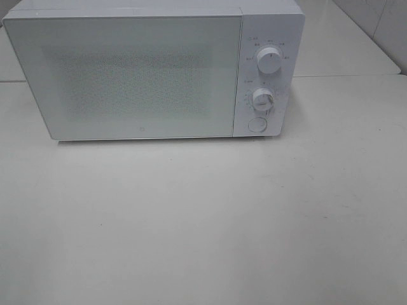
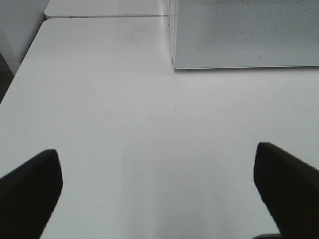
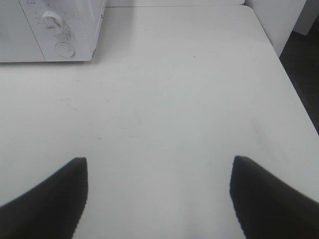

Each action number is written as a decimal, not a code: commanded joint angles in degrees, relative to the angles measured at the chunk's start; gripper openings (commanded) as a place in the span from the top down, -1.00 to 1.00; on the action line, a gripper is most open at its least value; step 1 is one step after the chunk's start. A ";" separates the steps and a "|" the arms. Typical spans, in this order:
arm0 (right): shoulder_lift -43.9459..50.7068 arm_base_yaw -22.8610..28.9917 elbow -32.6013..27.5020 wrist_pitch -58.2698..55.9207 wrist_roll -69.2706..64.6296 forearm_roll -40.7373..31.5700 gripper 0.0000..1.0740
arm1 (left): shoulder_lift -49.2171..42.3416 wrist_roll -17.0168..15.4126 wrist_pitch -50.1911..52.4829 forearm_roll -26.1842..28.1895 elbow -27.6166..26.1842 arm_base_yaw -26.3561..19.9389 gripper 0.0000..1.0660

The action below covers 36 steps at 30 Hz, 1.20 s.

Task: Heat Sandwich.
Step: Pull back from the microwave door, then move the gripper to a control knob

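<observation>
The sandwich is out of view in every frame. A white microwave (image 1: 152, 70) stands at the back of the white table (image 1: 203, 222) with its door shut; two knobs (image 1: 269, 60) and a round button (image 1: 257, 124) sit on its right panel. Neither gripper shows in the high view. My left gripper (image 2: 157, 186) hangs open over bare table in front of the microwave's (image 2: 246, 35) left corner, nothing between its dark fingers (image 2: 30, 191). Over the table to the right of the microwave (image 3: 50, 27), my right gripper (image 3: 158, 191) is open and empty too.
The table's left edge (image 2: 20, 74) and right edge (image 3: 284, 74) drop off to darker floor. A second white tabletop (image 1: 346, 38) adjoins behind the microwave, and a wall or cabinet (image 3: 276, 20) stands at the far right corner.
</observation>
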State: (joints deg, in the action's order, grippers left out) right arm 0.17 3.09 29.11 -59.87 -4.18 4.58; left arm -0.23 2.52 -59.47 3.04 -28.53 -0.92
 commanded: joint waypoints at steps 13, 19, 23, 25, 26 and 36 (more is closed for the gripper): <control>1.09 -0.06 -0.17 0.57 0.92 0.00 -0.41 | -1.60 -0.11 0.29 0.57 0.23 0.06 -0.85; 1.09 -0.06 -0.17 0.57 0.92 0.00 -0.41 | -1.60 -0.11 0.29 0.57 0.23 0.06 -0.85; 1.09 -0.06 -0.17 0.57 0.92 0.00 -0.41 | -1.60 -0.11 0.29 0.57 0.23 0.06 -0.85; 1.09 -0.06 -0.17 0.57 0.92 -0.06 -0.41 | -1.60 -0.11 0.29 0.57 0.23 0.06 -0.85; 1.09 -0.06 -0.17 0.57 0.92 -0.17 -0.41 | -1.60 -0.11 0.29 0.57 0.23 0.06 -0.85; 1.09 -0.06 -0.17 0.63 0.92 -0.40 -0.40 | -1.60 -0.11 0.29 0.57 0.23 0.06 -0.84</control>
State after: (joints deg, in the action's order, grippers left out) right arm 0.17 3.09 29.11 -59.87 -4.18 4.18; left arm -0.23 2.52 -59.47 3.04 -28.53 -0.92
